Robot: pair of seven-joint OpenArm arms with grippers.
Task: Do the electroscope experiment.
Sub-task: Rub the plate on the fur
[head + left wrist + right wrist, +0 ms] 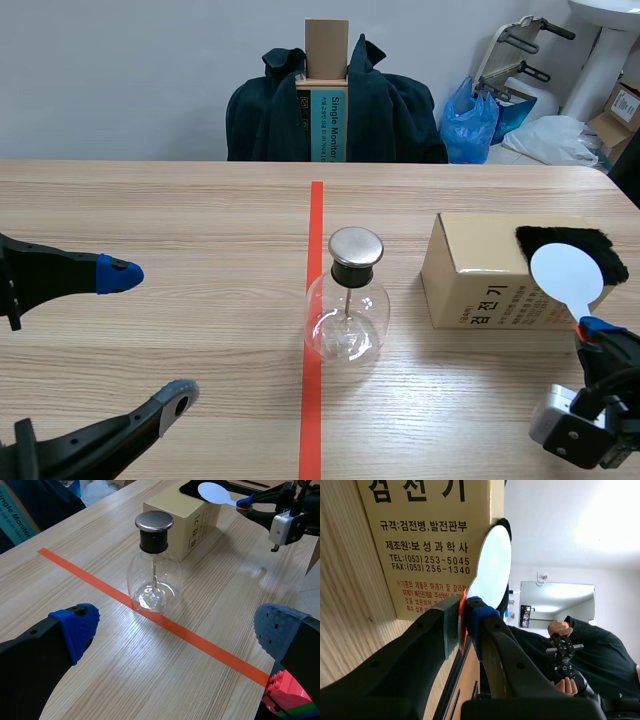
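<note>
Right jaws: I am clamping them on the orange handle (463,607) of the white disc paddle (566,274). My right gripper (598,328) is sitting at about 4 o'clock of the cardboard box (478,282).
Left jaws: I am holding my left gripper (150,333) spread wide, with nothing between the pads.
Task's thing: the electroscope (346,318) is standing upright on the red tape line with its metal cap (356,246) on top. It is at 9 o'clock of the box, near it but not touching.
Electroscope from my jaws: it is lying toward 10 o'clock of my right gripper, well apart. For my left gripper it is straight ahead at 12 o'clock, in line with the gap between the fingers and also apart.
Disc: it is overlapping the black fur (545,238) on top of the box; whether it is touching, I cannot tell.
Step in hand: I am judging this to be charging the disc on the fur.
Doing it well: I am aiming to grip the handle only and keep the disc face flat on the fur. After that I am planning a carry toward the cap at 10 o'clock without brushing box or table, keeping my left arm off the glass.
</note>
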